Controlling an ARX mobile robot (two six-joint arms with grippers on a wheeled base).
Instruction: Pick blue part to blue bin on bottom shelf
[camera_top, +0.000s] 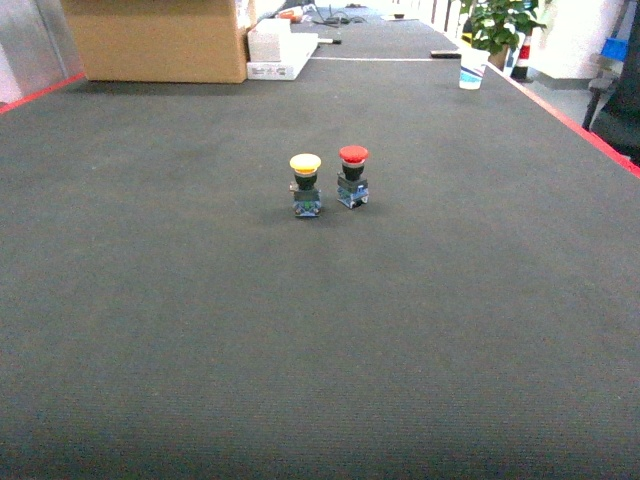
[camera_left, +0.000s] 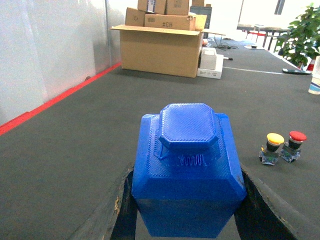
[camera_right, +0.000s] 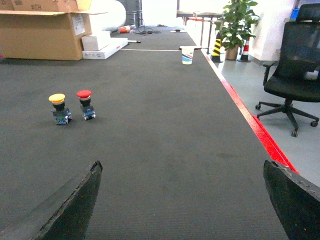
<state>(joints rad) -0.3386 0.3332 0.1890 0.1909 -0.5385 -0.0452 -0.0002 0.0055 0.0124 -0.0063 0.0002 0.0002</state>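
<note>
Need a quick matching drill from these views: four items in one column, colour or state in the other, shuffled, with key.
Items:
1. blue part
2. left push button
3. right push button
4. right gripper

States:
A. red cap
B. open, holding nothing
C. held between the left gripper fingers
D. yellow cap

Pairs: 1-C, 2-D, 3-A, 4-B
</note>
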